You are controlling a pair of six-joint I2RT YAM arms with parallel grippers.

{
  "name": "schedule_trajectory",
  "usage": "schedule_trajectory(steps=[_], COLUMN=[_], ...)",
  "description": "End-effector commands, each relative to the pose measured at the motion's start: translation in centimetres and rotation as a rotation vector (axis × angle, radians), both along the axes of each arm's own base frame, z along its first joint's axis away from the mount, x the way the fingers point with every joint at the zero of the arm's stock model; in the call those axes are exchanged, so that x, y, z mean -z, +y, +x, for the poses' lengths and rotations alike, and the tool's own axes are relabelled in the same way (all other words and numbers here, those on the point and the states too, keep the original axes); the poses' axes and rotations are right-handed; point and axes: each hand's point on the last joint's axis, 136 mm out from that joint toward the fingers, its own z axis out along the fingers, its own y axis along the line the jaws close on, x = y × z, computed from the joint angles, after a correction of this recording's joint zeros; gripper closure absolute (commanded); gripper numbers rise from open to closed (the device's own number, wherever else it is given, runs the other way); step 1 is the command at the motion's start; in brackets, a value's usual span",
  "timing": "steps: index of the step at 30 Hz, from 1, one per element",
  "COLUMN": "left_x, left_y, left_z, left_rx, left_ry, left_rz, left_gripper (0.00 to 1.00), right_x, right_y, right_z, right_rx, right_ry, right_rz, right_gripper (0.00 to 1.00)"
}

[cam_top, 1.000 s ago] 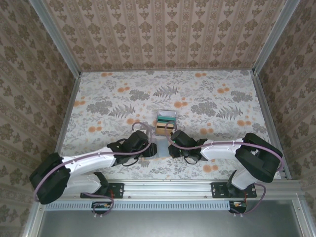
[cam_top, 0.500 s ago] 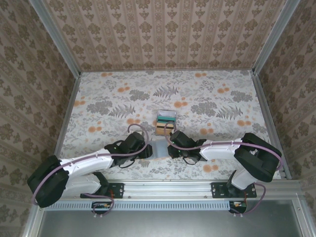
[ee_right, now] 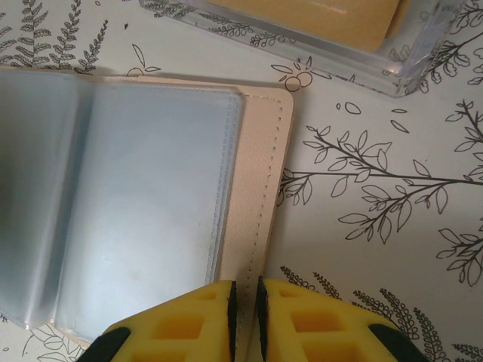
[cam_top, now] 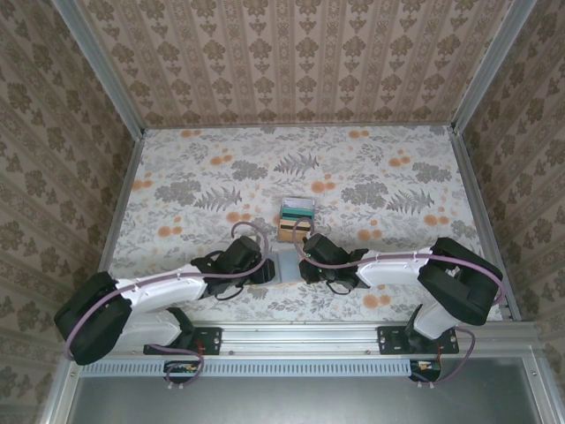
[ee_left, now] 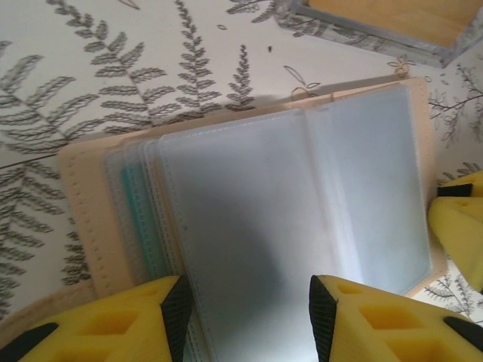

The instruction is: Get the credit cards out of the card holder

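Left gripper point(ee_left: 245, 311), slightly shifted, hovers parted over the open card holder point(ee_left: 256, 196), right gripper point(ee_right: 245, 302) clenched on its edge; teal card point(ee_left: 142, 222) remains sleeved.

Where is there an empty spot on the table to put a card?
The table strip between the clear tray and the back wall is bare, and so are the wide patches left and right of the tray. The front middle is crowded: the left gripper and right gripper flank the open card holder, close to the tray.
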Motion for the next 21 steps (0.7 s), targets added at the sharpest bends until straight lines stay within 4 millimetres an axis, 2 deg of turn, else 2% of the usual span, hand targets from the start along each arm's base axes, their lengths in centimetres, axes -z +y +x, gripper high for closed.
schedule_trajectory(steps=[1, 13, 21], left_x=[0.0, -1.5, -2.5], left_y=[-1.1, -1.8, -2.8], left_z=[-0.4, -0.4, -0.4], left_rx=[0.028, 0.064, 0.103], left_ry=[0.022, -0.015, -0.045], left_rz=[-0.065, -0.104, -0.128], left_gripper=[0.5, 0.3, 0.2], right_x=[1.1, 1.4, 1.5], right_y=[0.3, 0.2, 0.1], right_z=[-1.3, -1.3, -1.3], right_rx=[-0.019, -0.016, -0.013], right_ry=[0.055, 0.057, 0.06], right_rz=[-0.02, -0.026, -0.027], right_gripper=[0.81, 0.81, 0.81])
